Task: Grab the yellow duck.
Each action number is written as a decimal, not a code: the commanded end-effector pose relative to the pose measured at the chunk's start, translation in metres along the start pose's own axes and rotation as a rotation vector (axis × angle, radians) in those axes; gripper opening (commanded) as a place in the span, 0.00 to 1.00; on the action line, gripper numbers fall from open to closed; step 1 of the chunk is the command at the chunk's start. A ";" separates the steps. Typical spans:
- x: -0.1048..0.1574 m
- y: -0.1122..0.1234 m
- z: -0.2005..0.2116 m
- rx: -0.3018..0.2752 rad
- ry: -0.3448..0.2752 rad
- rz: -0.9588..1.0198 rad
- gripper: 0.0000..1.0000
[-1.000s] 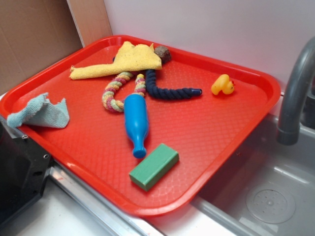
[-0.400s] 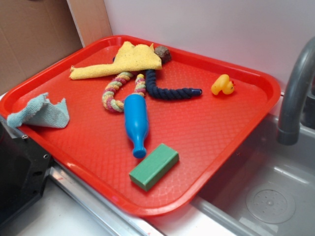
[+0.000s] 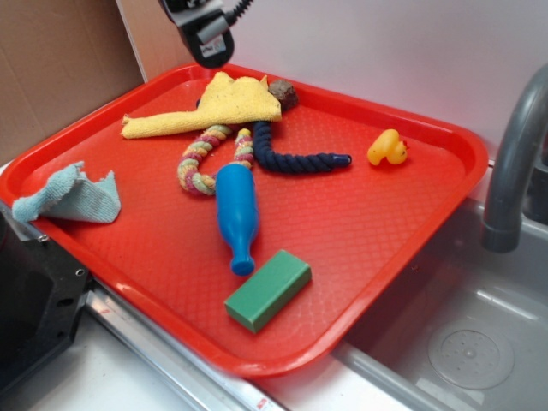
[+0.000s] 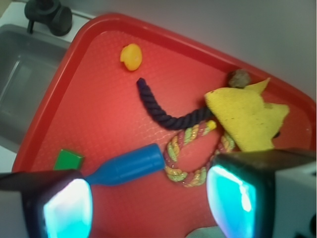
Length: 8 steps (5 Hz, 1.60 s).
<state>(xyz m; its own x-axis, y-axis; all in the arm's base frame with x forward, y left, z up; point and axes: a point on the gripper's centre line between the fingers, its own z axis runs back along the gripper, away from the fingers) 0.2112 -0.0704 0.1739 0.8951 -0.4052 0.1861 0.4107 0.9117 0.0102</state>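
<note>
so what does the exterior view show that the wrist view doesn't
Only the exterior view shows the whole light blue cloth at the tray's left edge and the whole green block. Only the wrist view shows the end effector with its two fingers spread apart. Both show the red tray, yellow duck, blue bottle, yellow cloth, the dark and multicolored ropes, and the sink.

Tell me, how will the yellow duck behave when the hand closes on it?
The yellow duck looks glossy and rounded, so it may slip between the fingers. It seems small and hollow, probably light and slightly squashy. Standing free on the smooth red tray, it could slide or tip if nudged.
</note>
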 end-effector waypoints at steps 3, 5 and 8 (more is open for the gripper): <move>0.073 -0.012 -0.060 0.090 -0.121 -0.089 1.00; 0.122 -0.006 -0.114 -0.044 -0.135 -0.075 1.00; 0.120 -0.004 -0.154 -0.051 0.061 -0.035 1.00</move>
<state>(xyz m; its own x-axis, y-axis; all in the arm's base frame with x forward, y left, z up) 0.3320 -0.1271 0.0239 0.8927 -0.4478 0.0495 0.4499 0.8920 -0.0435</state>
